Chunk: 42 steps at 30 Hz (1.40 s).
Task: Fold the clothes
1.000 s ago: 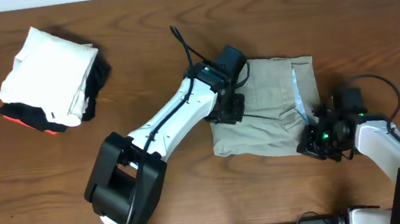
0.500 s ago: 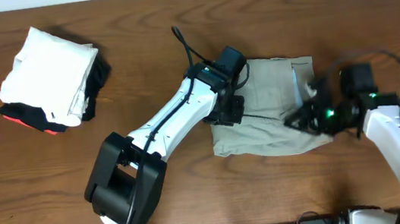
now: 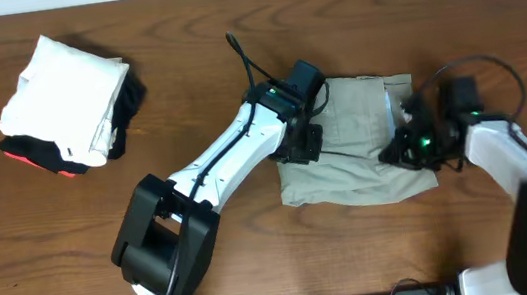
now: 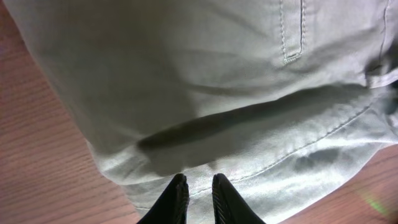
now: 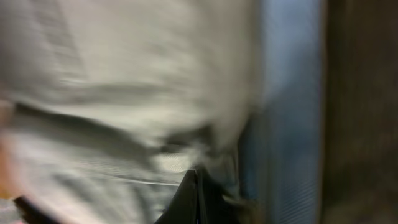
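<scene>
From overhead, finds the trousers (image 3: 360, 151) folded into a squat khaki block right of centre on the wooden surface (image 3: 36, 266), well apart from the white folded garment (image 3: 65, 91) stacked over a black garment (image 3: 133, 95) and a red garment (image 3: 63, 170) at the far left. Holds the left claw (image 3: 304, 146) above the block's left edge, arm reaching in from the lower left, and the right claw (image 3: 407, 145) on the opposite, right edge, with the trousers lying between the two and touched by the right one only. Shows, in the left wrist view, the dark fingers (image 4: 179, 194) of that claw drawn almost together, only a sliver of cloth visible in the gap, tips hovering above a lower layer just below a shadowed fold, with a belt loop (image 4: 292, 37) further up the cloth; cannot tell whether any cloth is nipped. Gives only a heavy blur in the right wrist view, yet makes out the fingers there closed into one dark wedge, pale cloth bunched right at the tips and a blue band (image 5: 286, 93) just beside; cannot tell whether a fold is caught inside
</scene>
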Motion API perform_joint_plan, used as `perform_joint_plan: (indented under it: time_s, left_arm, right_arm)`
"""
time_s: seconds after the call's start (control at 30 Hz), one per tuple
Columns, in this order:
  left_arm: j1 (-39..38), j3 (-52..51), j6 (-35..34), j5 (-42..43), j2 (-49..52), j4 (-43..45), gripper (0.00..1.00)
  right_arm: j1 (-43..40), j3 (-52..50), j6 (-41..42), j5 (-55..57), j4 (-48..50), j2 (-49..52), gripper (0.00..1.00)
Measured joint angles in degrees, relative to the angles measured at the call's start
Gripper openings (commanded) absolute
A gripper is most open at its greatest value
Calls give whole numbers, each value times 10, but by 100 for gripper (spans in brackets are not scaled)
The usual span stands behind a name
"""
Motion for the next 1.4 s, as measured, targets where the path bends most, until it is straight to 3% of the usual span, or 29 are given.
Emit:
perform_joint_plan:
  time_s: [0.27,0.57,1.0,1.4]
  left_arm:
    - [0,0,0,-15,0,0,17]
    - [-2,0,0,-25,-39,2,17]
    - [-5,-3,-2,140,-49,29,17]
    - [-7,-170,-29,168,-45,176,17]
  right_arm:
    - [-23,11,4,-56,-15,78,1]
    - [-41,12,10,-98,-15,97,1]
    - [-41,11,11,-104,-13,100,2]
    - [-41,11,12,-104,-13,100,2]
